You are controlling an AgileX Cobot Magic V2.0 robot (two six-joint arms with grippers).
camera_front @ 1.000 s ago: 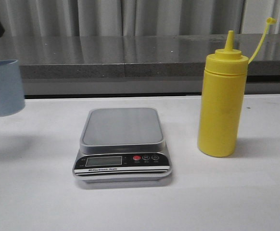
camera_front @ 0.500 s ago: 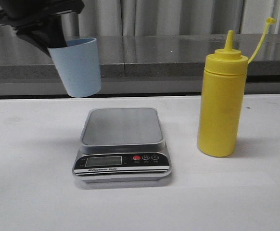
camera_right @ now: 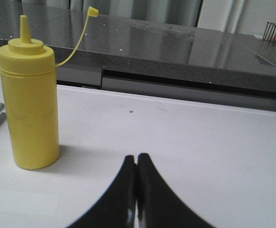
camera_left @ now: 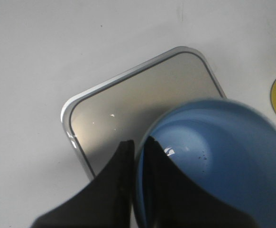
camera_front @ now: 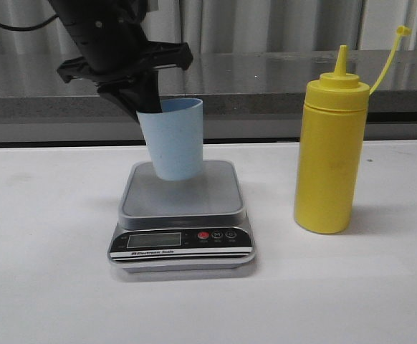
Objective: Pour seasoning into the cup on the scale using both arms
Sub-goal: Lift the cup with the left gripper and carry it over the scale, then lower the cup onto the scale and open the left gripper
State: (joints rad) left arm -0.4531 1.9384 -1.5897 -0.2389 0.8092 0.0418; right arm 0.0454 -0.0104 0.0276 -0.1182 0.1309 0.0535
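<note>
White surface (camera_front: 44, 287) carries everything; a grey stone ledge (camera_front: 266, 79) and pale curtains (camera_front: 266, 25) sit behind it.

Left arm (camera_front: 97, 36) comes in from upper left in the front view, black, cable trailing off its top. Its left claw (camera_front: 142, 107) is clenched on the cup wall at the rim: wrist view shows one finger (camera_left: 116, 185) outside the wall, the other inside the cup, rim pinched between them.

Seasoning (camera_front: 332, 147): tall yellow squeeze bottle, upright on the surface, right of the scale and well apart from it. Nozzle bare, cap hanging off the end of its thin strap (camera_front: 391, 54), which arcs up and right. Nothing touching it. Right wrist view shows the same bottle (camera_right: 29, 102) standing alone with its shadow on the surface.

Scale (camera_front: 182, 215): silver-grey, square platform, black front panel with LCD and red button (camera_front: 203, 235) facing the camera. Display digits too small to read.

Cup (camera_front: 173, 140): light blue, tilted with rim leaning left, base at the back part of the platform. Can't tell if the base is touching or just above it. Wrist view looks into the cup (camera_left: 214, 161); a few dark specks inside.

Right claw (camera_right: 137, 190): fingers pressed together, grasping nothing, low over bare surface, well apart from the bottle.
</note>
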